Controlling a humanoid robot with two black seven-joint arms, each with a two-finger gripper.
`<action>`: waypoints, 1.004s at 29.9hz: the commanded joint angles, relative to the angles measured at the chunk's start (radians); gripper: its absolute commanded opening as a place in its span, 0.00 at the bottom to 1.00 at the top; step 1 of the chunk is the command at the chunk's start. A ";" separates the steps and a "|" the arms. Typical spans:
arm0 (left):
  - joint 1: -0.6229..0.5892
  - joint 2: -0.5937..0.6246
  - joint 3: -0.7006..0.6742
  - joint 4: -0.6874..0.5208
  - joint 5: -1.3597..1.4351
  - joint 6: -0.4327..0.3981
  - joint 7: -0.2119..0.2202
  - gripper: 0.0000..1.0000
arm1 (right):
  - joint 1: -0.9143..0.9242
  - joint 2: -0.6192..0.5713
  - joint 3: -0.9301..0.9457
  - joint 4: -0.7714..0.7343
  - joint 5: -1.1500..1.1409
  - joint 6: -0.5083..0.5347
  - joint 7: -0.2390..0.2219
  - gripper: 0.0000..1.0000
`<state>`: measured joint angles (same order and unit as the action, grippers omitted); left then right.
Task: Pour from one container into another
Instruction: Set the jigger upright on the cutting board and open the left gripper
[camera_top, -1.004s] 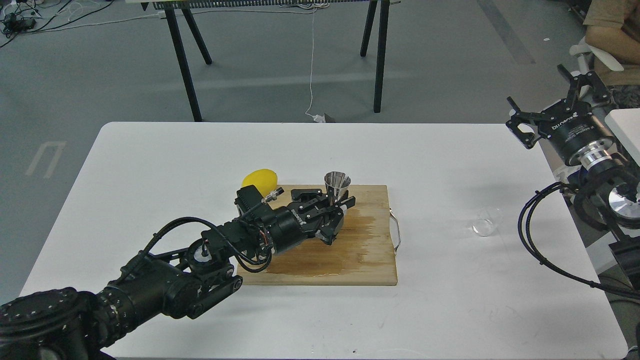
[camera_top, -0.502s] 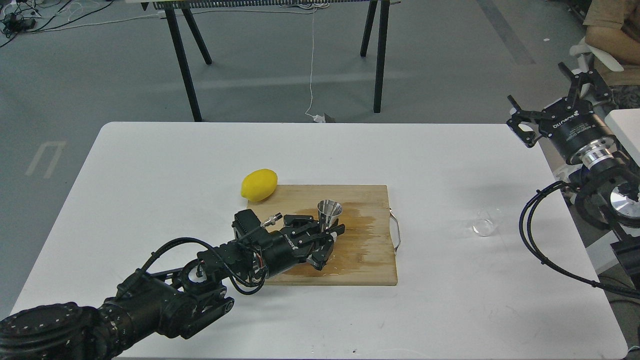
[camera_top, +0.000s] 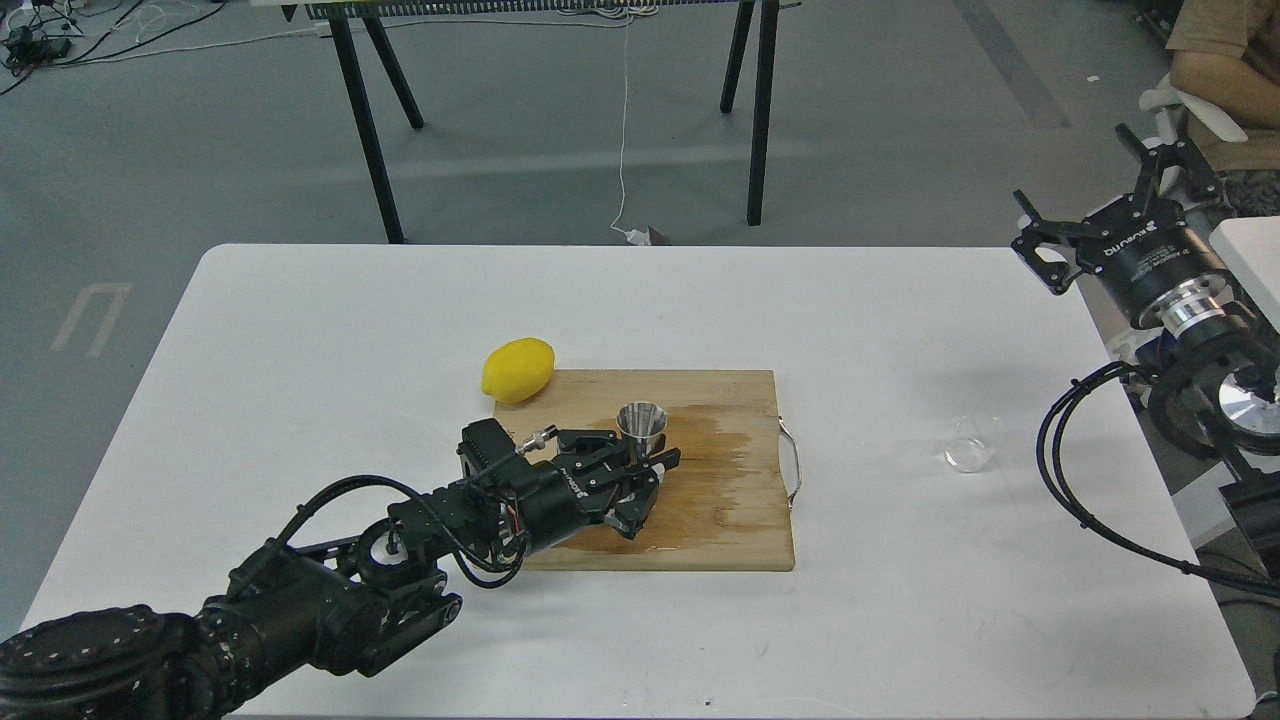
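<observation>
**Left gripper pinching the jigger**

Left gripper (camera_top: 640, 468), its arm stretched low across the white table (camera_top: 300, 330) and wooden cutting board (camera_top: 730, 500), clamps the upright jigger (camera_top: 641, 424). Right gripper (camera_top: 1120, 200) hangs raised, fingers spread. Clear glass cup (camera_top: 973, 443) stands near the table's right edge.

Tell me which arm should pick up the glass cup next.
Right. The right gripper is open and free above the table's right edge, nearer the glass cup. The left gripper is shut on the jigger over the cutting board.
</observation>
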<state>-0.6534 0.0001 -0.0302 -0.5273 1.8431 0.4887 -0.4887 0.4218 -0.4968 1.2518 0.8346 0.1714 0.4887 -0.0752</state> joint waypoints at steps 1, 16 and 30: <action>0.000 0.000 0.001 0.003 0.001 0.000 0.000 0.27 | 0.000 0.000 0.001 0.000 0.000 0.000 0.000 1.00; 0.000 0.000 0.003 0.000 0.004 0.000 0.000 0.80 | -0.002 0.000 0.003 0.001 0.000 0.000 0.000 1.00; 0.008 0.000 0.003 0.001 -0.001 0.000 0.000 0.92 | -0.006 0.000 0.006 0.001 0.002 0.000 0.000 1.00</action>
<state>-0.6517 0.0001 -0.0266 -0.5266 1.8436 0.4887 -0.4887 0.4188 -0.4957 1.2563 0.8361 0.1733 0.4887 -0.0752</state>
